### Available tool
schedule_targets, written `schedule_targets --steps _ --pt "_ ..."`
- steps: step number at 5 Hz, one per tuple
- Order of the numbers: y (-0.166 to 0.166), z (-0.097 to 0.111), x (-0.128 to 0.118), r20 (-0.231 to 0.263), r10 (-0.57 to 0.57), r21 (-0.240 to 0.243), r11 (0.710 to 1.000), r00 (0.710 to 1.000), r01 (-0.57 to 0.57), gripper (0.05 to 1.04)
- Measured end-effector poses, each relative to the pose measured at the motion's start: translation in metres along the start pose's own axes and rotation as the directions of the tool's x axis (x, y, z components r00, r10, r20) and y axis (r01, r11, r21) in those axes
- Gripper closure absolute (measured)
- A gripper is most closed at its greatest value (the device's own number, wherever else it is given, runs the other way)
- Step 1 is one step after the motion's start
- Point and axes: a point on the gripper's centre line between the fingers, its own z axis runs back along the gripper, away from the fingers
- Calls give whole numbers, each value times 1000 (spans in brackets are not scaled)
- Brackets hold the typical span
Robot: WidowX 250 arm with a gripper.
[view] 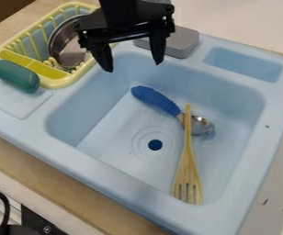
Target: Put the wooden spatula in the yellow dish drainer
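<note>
Camera view: note blue-handled spoon [155, 99] under wooden spatula [187, 170], in sink [110, 128] lower right, metal pan [70, 48] in yellow drainer [59, 83] upper left, gripper [134, 67] fingers wide, top.

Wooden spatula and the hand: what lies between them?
Camera view: the blue-handled spoon lies in the sink between the hand and the wooden spatula, whose handle crosses it.

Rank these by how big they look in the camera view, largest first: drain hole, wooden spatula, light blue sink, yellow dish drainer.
1. Light blue sink
2. Yellow dish drainer
3. Wooden spatula
4. Drain hole
</note>
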Motion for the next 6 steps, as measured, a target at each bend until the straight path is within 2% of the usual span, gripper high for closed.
schedule_targets --steps 1,2,3,4,5,6 --pt "2 -4 -4 -17 4 10 1000 1000 -4 85" --pt "-3 -11 -19 -33 -34 26 999 999 35 85" --pt "-6 -17 -35 -43 -53 66 996 998 56 85" --pt "-15 -24 -54 -45 -67 59 996 997 69 85" --pt "-30 -32 -62 -19 -23 57 998 1000 24 85" --pt "-36 -40 -76 -81 -17 62 998 997 22 85"
